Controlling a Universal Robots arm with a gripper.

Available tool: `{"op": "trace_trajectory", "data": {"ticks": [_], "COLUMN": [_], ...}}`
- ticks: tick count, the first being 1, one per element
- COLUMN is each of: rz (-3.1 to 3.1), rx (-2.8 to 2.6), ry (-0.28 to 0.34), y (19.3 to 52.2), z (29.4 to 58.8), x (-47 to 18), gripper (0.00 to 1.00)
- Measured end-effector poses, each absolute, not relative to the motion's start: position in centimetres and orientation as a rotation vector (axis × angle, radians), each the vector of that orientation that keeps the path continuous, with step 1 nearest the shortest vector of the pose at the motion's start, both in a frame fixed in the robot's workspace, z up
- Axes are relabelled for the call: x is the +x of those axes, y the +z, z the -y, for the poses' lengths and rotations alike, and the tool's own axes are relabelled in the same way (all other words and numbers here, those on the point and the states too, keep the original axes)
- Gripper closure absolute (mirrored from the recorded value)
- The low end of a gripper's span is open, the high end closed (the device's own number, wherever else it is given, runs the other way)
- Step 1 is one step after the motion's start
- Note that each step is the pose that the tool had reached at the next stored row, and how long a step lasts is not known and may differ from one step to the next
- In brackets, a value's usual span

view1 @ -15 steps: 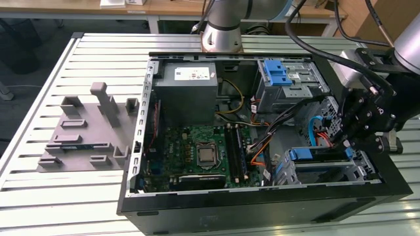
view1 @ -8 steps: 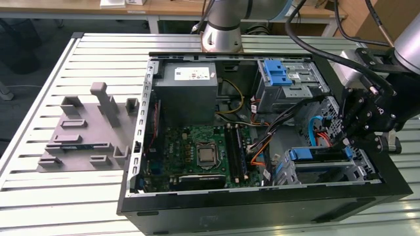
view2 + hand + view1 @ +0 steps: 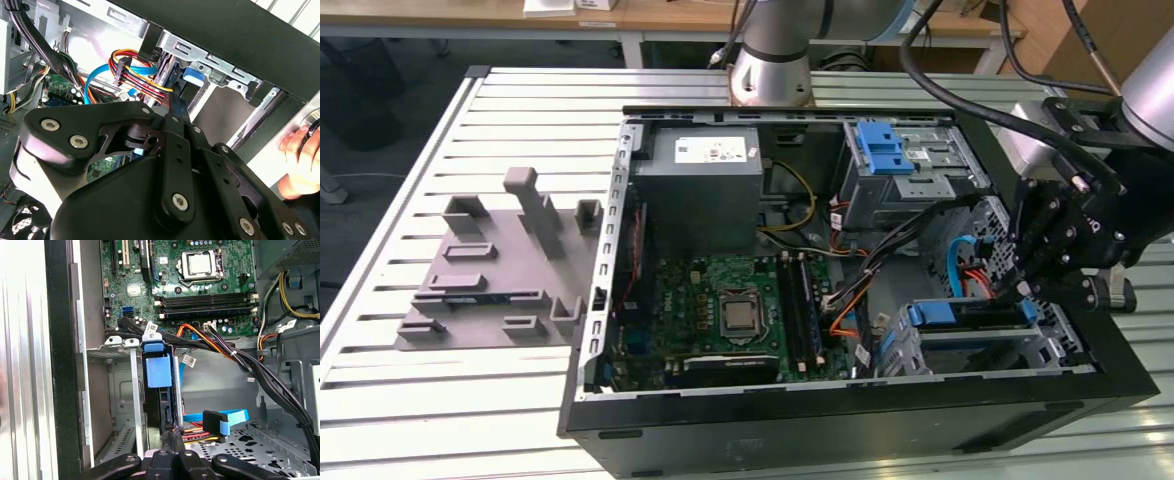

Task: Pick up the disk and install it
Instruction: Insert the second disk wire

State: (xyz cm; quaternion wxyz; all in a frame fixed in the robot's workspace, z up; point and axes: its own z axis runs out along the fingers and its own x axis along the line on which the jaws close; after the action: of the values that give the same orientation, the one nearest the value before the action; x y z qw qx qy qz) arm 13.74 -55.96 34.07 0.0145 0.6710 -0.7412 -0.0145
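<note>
Black-linked and seen close in the second wrist view, the robot gripper (image 3: 173,107) is pictured with its fingers drawn together to a narrow tip and no gap visible between them; nothing is seen clamped there. It is aimed at the disk (image 3: 159,371), a flat silver hard drive framed by a blue plastic carrier bracket, which is stood on edge in the silver metal drive cage (image 3: 134,390) at the corner of the open black tower computer case (image 3: 854,430). Whether the tip is touching the disk cannot be told. The disk is judged rigid, fairly heavy for its bulk and sensitive to knocks, best taken by the stiff blue bracket rather than by its smooth metal faces. A bundle of red, orange and yellow cables (image 3: 135,75) is draped just beside the cage, the green motherboard (image 3: 200,290) lies beyond, and a person's hand (image 3: 300,155) is holding a round object beyond the case.
</note>
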Motion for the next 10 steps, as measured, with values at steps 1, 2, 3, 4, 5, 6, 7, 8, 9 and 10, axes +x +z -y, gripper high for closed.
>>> {"op": "trace_trajectory", "data": {"ticks": [1,2,3,4,5,6,7,8,9,10], "rz": [2.307,2.307,2.307,2.307,2.307,2.307,2.307,2.307,2.308,2.308], "rx": [2.089,2.089,2.089,2.089,2.089,2.089,2.089,2.089,2.089,2.089], "ry": [-0.045,-0.045,-0.045,-0.045,-0.045,-0.045,-0.045,-0.045,-0.045,-0.045], "y": [34.1,34.1,34.1,34.1,34.1,34.1,34.1,34.1,34.1,34.1], "z": [56.0,56.0,56.0,56.0,56.0,56.0,56.0,56.0,56.0,56.0], "x": [13.7,13.7,13.7,13.7,13.6,13.5,13.4,13.0,12.8,12.7], "gripper": [0.89,0.89,0.89,0.89,0.89,0.89,0.89,0.89,0.89,0.89]}}
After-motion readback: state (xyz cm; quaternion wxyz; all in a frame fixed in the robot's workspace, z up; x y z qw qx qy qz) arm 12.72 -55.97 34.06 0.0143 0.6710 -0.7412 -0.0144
